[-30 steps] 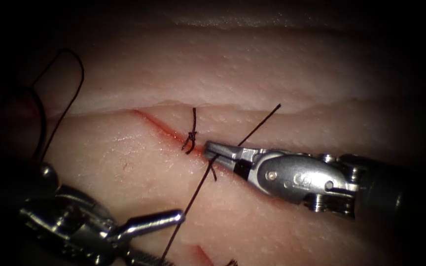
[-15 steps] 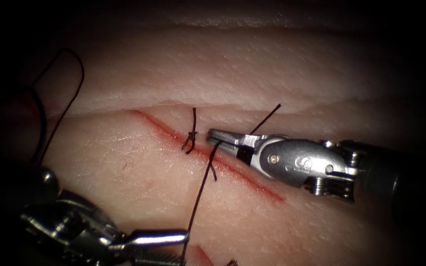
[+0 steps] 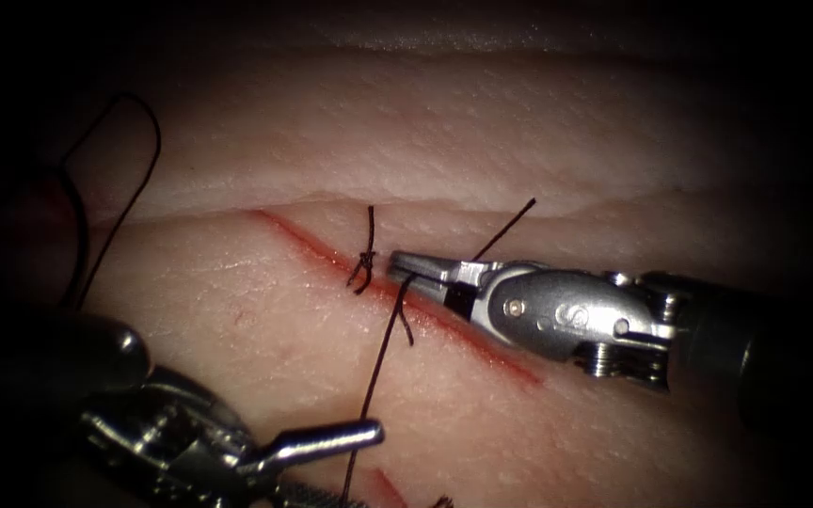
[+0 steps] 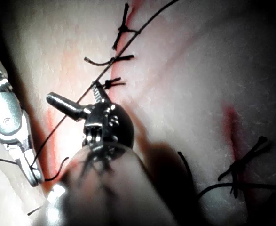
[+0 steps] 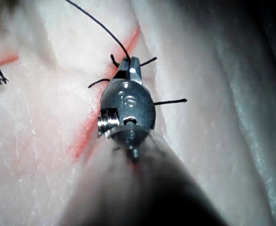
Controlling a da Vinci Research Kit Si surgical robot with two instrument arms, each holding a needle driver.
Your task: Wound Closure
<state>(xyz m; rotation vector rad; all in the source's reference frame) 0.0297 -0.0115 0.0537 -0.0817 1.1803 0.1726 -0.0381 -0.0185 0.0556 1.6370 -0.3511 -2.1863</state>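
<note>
The thread [image 3: 380,362] is seen as a dark strand that runs from the right tool [image 3: 405,268], just over the cut [image 3: 444,325], down toward the left tool [image 3: 331,452] at the lower edge of the endoscope view. Its upper end is pinched between the right tool's jaws, which are pressed together on it; a short tail is seen past them, pointing up and right over the tissue [image 3: 519,132]. The lower part of the strand passes between the left tool's jaws, which are spread apart, one smooth jaw above and one ribbed jaw below; whether the strand is touched by them cannot be told. No needle is held by either tool.

The tissue is pale and finely pebbled, with a raised fold running across above the cut. The cut is marked by a thin line of red fluid [image 3: 491,356] slanting from upper left to lower right. A tied knot [image 3: 365,260] with short cut ends sits on the cut just left of the right tool's tip. A slack loop of thread [image 3: 134,160] lies on the tissue well left of the cut. Bare tissue is seen above the fold and between the two tools.
</note>
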